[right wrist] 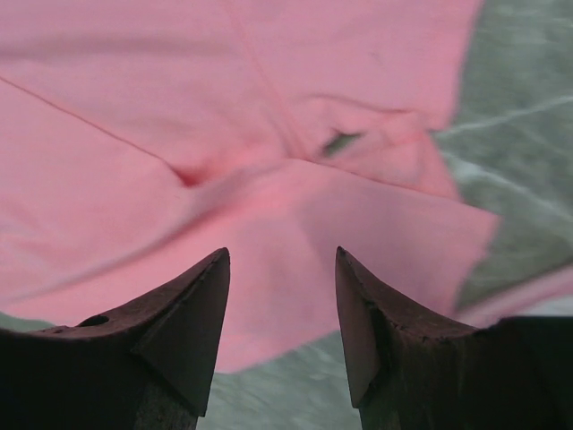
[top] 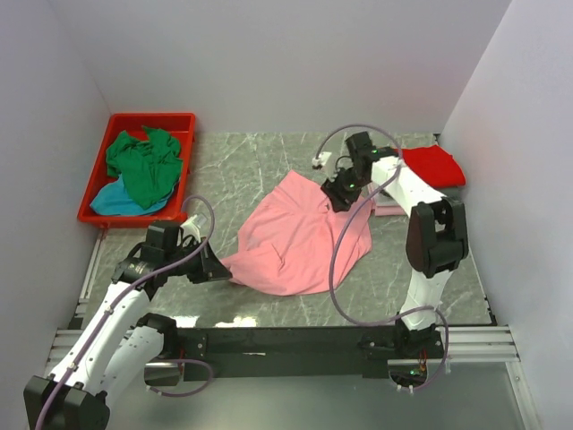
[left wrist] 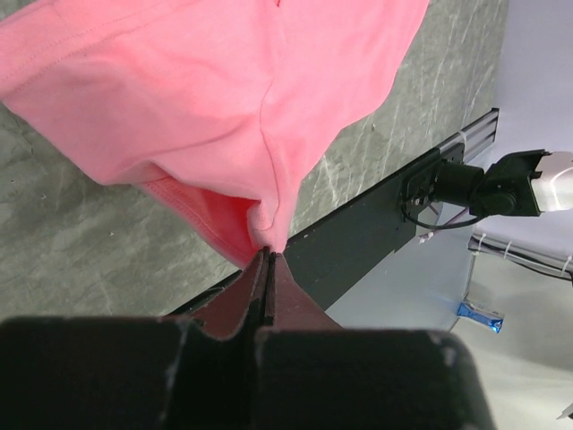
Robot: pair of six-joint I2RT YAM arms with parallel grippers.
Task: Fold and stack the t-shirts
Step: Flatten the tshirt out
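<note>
Top view: pink shirt (top: 300, 237) lies rumpled mid-table (top: 260, 157), not yet folded. The left gripper (top: 222, 266) is at its 8 o'clock corner and the right gripper (top: 333, 193) at its 1 o'clock edge. A green shirt (top: 143, 161) waits in the bin (top: 152, 116) at 10 o'clock. Left wrist view: fingers (left wrist: 255, 296) clamped on a pinch of hem, probably to tension it. Right wrist view: fingers (right wrist: 192, 313) parted over the cloth, holding nothing, apparently lining up a grasp.
</note>
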